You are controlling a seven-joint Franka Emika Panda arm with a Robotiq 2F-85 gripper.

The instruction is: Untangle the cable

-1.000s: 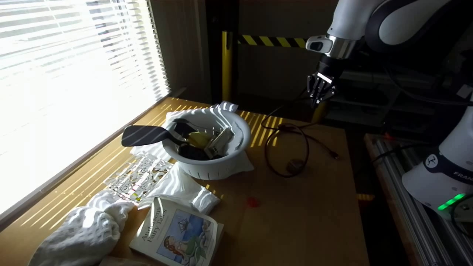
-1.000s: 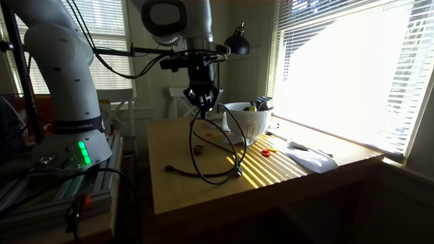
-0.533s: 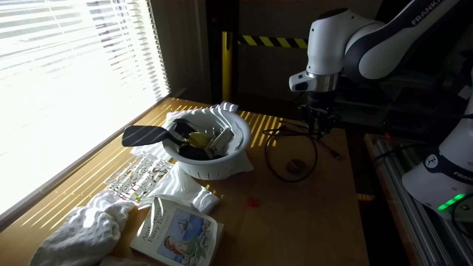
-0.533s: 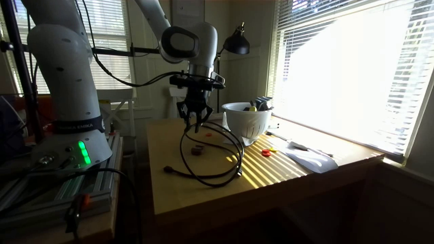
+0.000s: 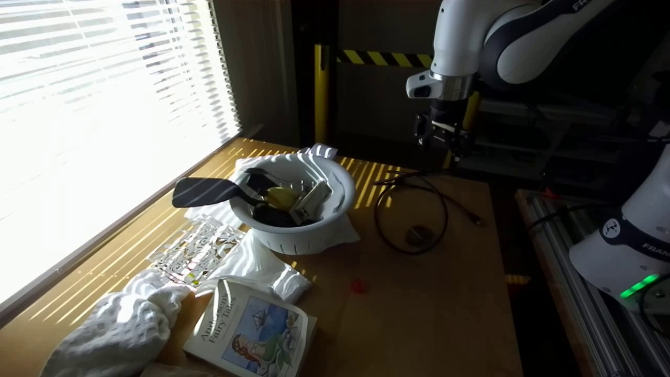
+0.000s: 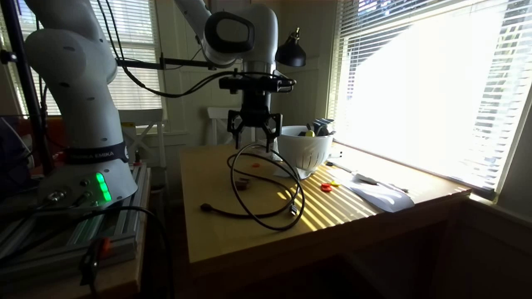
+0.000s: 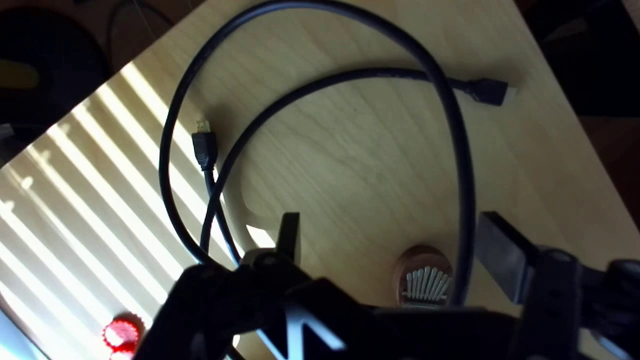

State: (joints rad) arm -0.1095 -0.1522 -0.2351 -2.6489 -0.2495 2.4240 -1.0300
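Observation:
The black cable [image 7: 465,200] forms loose, crossing loops on the wooden table, and its upper loop [image 6: 235,191] arches off the surface. In the wrist view one plug end [image 7: 490,91] points right, while another plug [image 7: 205,147] lies at left beside a crossing. My gripper [image 6: 253,145] hangs over the loop with its fingers spread wide. One strand runs between the fingers in the wrist view, closer to the right-hand finger [image 7: 502,255]; whether it touches I cannot tell. The gripper [image 5: 438,149] looks dark in an exterior view. Its body hides the lower cable from the wrist camera.
A small thumb piano [image 7: 425,272] lies inside the loop. Beside the cable stands a white colander [image 5: 293,242] with a spatula [image 5: 204,192] jutting out. A book [image 5: 256,330], a cloth [image 5: 120,324] and red caps [image 7: 120,332] are also on the table. The table edge runs close by.
One second ago my gripper was shut with the cable loop raised in it. It came down, opened and let the cable go, then rose again with fingers spread; the loop has shifted slightly.

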